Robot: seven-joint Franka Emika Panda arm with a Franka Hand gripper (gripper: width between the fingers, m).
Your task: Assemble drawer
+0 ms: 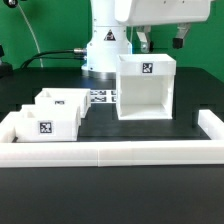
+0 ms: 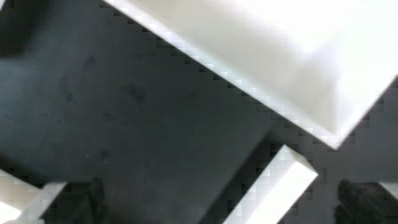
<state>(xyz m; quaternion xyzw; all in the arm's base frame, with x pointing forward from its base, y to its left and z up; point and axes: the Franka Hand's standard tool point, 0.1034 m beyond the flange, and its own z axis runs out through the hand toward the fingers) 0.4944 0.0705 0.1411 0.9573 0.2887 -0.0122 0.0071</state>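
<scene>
The tall white boxy case stands on the black table at the exterior view's right, open side up, with a square tag on its front. Two small white knobbed trays sit one behind the other at the exterior view's left, each with a tag. My gripper hangs open and empty just above the case's back edge. In the wrist view the gripper shows only its dark fingertips at the frame's edge, wide apart, with the white case at the upper right.
The low white rail edges the table's front and sides. The marker board lies flat between the trays and the case. The arm's white base stands behind. A white strip crosses the black table in the wrist view.
</scene>
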